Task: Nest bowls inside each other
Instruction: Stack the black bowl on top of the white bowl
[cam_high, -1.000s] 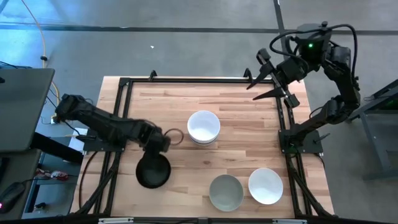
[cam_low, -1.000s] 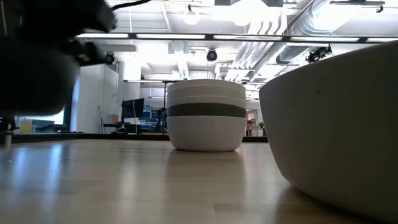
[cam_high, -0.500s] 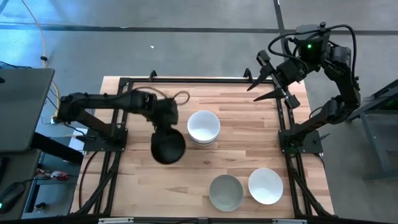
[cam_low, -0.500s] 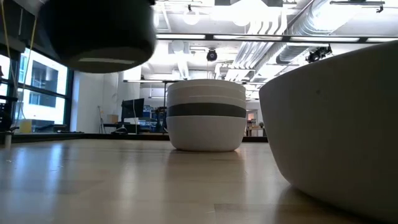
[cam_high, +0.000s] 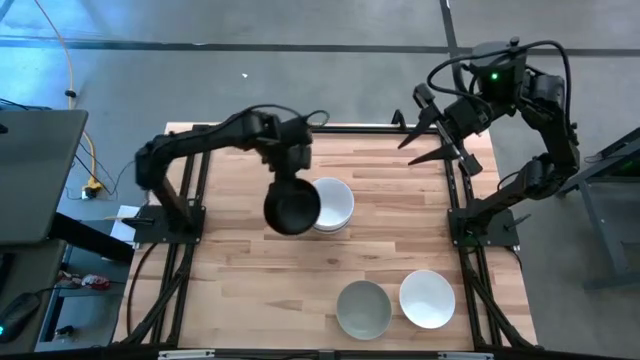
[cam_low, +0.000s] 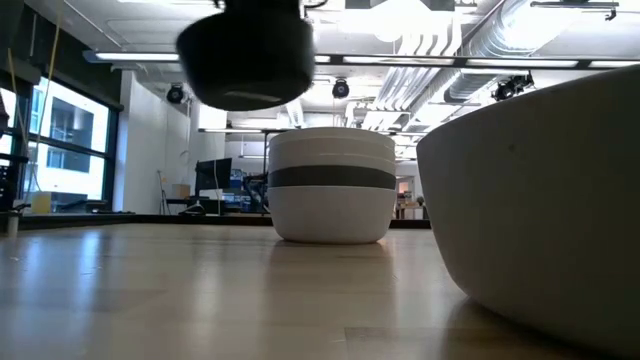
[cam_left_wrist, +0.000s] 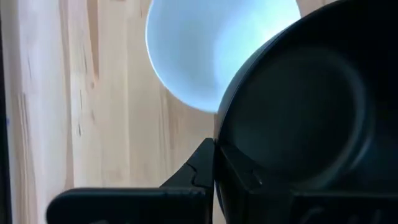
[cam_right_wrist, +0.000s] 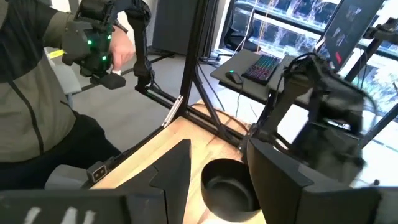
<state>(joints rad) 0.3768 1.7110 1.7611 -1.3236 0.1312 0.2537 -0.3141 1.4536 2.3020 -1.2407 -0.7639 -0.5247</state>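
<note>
Here the left gripper (cam_high: 291, 166) is clamped on the rim of the black bowl (cam_high: 292, 206), which hangs in the air well clear of the worktop (cam_high: 380, 255). In the high view the black bowl overlaps the left side of the stack of bowls (cam_high: 333, 203) that stands near the middle of the worktop, towards its far edge. The low view shows the black bowl (cam_low: 246, 57) above the stack (cam_low: 331, 185) and a little to one side of it, with open air between the two.

That offset is what the coming move turns on: the black bowl is not yet centred over the white bowl (cam_left_wrist: 217, 43) on top of the stack, so it probably needs a short sideways shift before it goes down. Its mouth faces up, as far as the views show.

A grey bowl (cam_high: 363, 308) and a single white bowl (cam_high: 427, 299) sit side by side near the front edge, towards the right corner. The right gripper (cam_high: 432, 135) waits over the far right corner, fingers apart and holding nothing.
</note>
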